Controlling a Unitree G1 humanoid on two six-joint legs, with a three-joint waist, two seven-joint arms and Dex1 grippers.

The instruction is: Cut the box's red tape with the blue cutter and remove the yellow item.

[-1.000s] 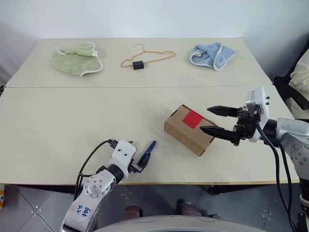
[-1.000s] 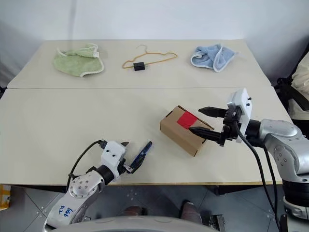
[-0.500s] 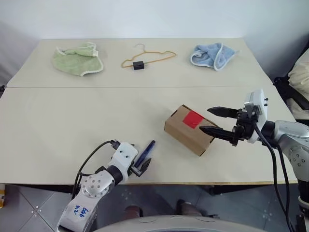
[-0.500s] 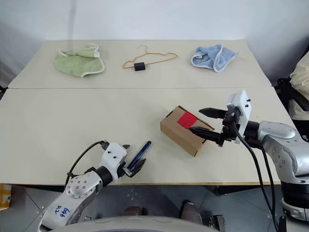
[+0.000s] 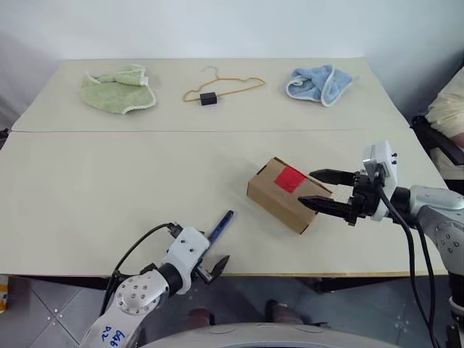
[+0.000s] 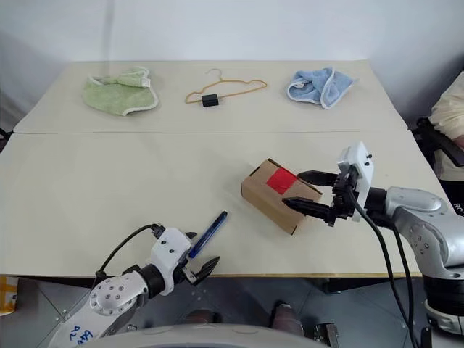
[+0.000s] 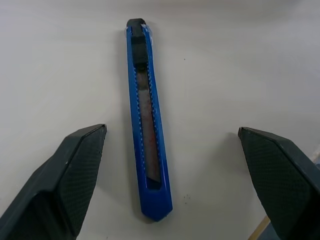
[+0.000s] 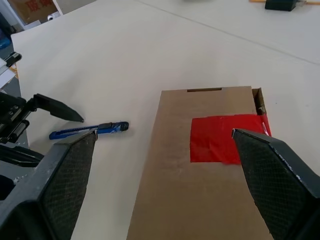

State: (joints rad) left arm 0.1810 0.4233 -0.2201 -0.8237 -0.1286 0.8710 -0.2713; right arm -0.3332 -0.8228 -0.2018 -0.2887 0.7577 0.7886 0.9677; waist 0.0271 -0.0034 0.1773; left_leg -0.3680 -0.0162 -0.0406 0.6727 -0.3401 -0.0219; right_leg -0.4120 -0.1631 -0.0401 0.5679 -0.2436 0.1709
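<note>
Blue cutter (image 7: pixel 147 120) flat on table (image 5: pixel 109 188)

Cream table (image 5: pixel 109 181), box (image 5: pixel 284 194), blue cutter (image 5: pixel 220 223), hanger (image 5: pixel 220 85), two cloths (green (image 5: pixel 116 88), blue (image 5: pixel 319 82))

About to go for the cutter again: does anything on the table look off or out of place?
Only the blue cutter: it lies loose on the table near the front edge, between the open left pincer's fingers, not gripped. The box sits skewed, its red tape uncut.
</note>
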